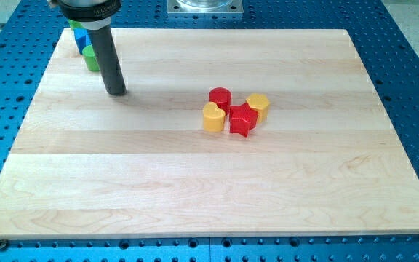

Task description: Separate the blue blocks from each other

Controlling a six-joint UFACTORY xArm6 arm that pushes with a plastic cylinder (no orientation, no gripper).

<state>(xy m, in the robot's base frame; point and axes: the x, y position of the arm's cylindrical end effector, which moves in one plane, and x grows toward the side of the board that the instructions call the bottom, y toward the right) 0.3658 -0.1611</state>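
My tip (116, 92) rests on the wooden board (195, 182) near the view's top left. Just up and left of the rod, two blue blocks (82, 37) and a green block (91, 58) sit at the board's top-left corner, partly hidden by the rod. Another green piece (75, 25) peeks out above the blue ones. Two blue blocks show; one is partly hidden. The tip is a short way down and right of the green block, not touching it.
Near the middle sits a tight cluster: a red cylinder (220, 97), a yellow hexagon block (258, 105), a yellow heart-shaped block (212, 116) and a red star-shaped block (242, 120). A blue perforated table (413, 80) surrounds the board.
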